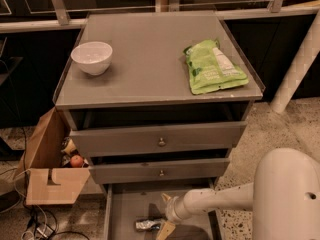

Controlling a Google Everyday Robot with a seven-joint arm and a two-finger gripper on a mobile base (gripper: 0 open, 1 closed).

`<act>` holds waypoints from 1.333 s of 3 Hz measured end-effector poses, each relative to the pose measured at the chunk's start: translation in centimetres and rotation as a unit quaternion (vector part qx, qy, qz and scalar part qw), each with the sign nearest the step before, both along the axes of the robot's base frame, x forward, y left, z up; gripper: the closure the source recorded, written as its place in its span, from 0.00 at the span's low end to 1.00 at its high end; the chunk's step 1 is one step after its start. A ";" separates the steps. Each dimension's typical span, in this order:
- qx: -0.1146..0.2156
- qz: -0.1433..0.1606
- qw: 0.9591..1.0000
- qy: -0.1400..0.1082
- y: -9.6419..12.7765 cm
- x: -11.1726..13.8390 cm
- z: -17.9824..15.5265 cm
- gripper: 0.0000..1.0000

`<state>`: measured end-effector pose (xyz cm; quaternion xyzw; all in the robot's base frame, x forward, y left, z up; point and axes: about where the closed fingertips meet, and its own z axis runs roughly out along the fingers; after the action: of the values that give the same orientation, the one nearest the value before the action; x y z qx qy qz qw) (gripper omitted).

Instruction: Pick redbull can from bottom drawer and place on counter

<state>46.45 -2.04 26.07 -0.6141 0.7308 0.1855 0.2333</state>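
Nearest the camera, the robot's white arm (220, 200) reaches leftward into the bottom drawer (120, 214), which is pulled out below the two knobbed drawers. The gripper (165, 214) hangs low over the drawer floor, its two fingers spread apart and closed on nothing. The redbull can (148, 225) lies on its side on the drawer floor, just left of the lower finger (167, 229). Whether the two touch cannot be made out.

The can appears small, slim and silvery, with a dark band and a dull metallic gleam. It is short beside the bowl above.

Judged stage: the reach into the drawer is made, but the grasp is not. Closing on the can, lifting it clear and setting it on the counter are all left to do.

Behind the bottom drawer, the middle drawer (160, 171) and top drawer (160, 140) each stand slightly open. To the left of the cabinet, an open cardboard box (47, 184) sits on the floor.

Farthest, the counter (150, 59) carries a white bowl (92, 57) toward its left edge and a green snack bag (214, 68) toward its right, with bare surface between them.
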 end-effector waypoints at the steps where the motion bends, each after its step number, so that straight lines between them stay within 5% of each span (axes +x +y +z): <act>1: 0.000 0.000 1.000 0.000 0.0 0.0 0.0 0.00; 4: -0.002 0.003 1.000 0.005 1.1 0.4 -5.4 0.00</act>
<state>46.88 -0.90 20.70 -0.6155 0.7305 0.1877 0.2285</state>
